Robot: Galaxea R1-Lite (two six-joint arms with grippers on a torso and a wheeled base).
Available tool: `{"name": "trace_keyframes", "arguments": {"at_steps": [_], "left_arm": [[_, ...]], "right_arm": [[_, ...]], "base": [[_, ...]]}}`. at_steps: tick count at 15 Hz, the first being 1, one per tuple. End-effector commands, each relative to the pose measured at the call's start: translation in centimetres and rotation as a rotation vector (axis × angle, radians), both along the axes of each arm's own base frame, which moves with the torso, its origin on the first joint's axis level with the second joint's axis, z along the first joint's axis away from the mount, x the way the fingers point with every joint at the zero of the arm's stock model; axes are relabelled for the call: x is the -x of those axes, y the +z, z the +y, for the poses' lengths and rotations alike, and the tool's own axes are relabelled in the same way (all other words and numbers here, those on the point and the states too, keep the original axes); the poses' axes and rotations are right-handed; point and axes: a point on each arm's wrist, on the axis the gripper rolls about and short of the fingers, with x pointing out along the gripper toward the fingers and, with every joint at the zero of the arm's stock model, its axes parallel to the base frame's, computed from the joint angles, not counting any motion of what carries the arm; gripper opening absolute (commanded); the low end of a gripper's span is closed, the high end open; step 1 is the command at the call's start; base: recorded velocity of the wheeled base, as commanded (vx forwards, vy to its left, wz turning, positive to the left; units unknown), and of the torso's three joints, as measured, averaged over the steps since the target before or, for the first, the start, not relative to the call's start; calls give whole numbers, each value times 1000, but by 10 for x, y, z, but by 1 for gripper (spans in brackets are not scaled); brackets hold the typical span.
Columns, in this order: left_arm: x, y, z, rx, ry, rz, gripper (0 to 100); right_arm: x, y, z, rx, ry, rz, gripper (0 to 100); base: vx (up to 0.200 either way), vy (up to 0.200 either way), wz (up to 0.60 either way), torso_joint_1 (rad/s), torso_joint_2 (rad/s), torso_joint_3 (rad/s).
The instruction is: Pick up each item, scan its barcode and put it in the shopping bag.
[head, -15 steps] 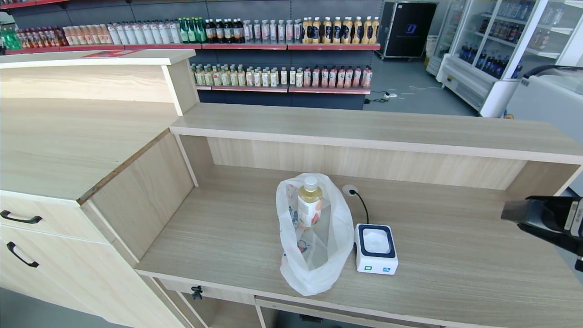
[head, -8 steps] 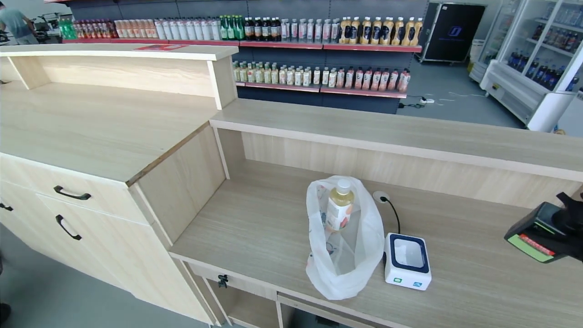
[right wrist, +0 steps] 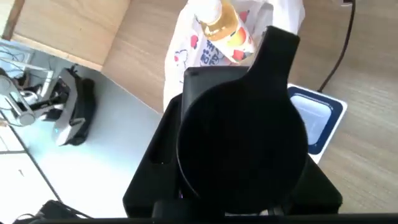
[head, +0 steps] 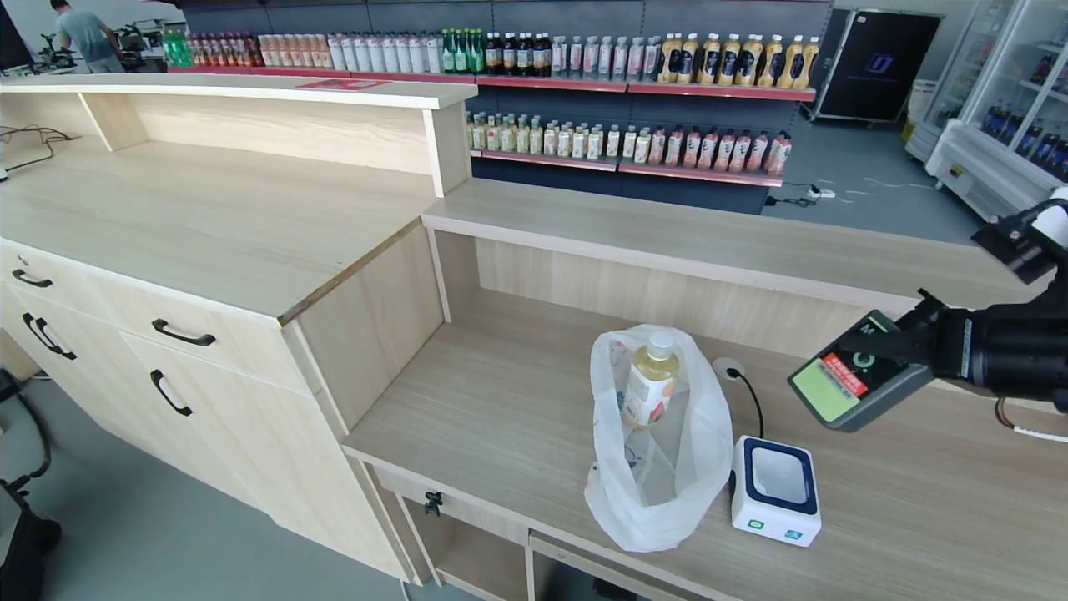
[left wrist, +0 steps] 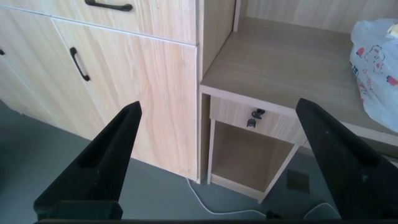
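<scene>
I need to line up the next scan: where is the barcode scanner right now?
In the head view the barcode scanner sits on the lower counter, just right of the shopping bag, near the front edge.

You have bright, even light over the counter (head: 501,401) around the bag (head: 659,442); soft shadow lies under the ledge (head: 667,242) behind it. The scanner (head: 776,488) beside the bag glares pale. Right of the bag, the box (head: 859,376) in the right gripper (head: 918,335) looks dark. Far from the bag, straight edges bow.
</scene>
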Motion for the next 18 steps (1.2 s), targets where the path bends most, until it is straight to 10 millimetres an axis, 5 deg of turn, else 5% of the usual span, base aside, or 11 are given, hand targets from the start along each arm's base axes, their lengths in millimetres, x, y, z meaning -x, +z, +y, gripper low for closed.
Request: {"name": "trace_keyframes", "arguments": {"at_steps": [1,8,18], "left_arm": [[0,0,0,0,0,-1,100],[0,0,0,0,0,-1,100],[0,0,0,0,0,-1,100]], "right_arm": [[-33,-31,-3,-60,-38,159,0],[-41,-74,-5,13,6,285,0],[-52,-101,-7,118,59,242,0]], "base": [[0,0,0,0,0,0],[0,0,0,0,0,0],[0,0,0,0,0,0]]}}
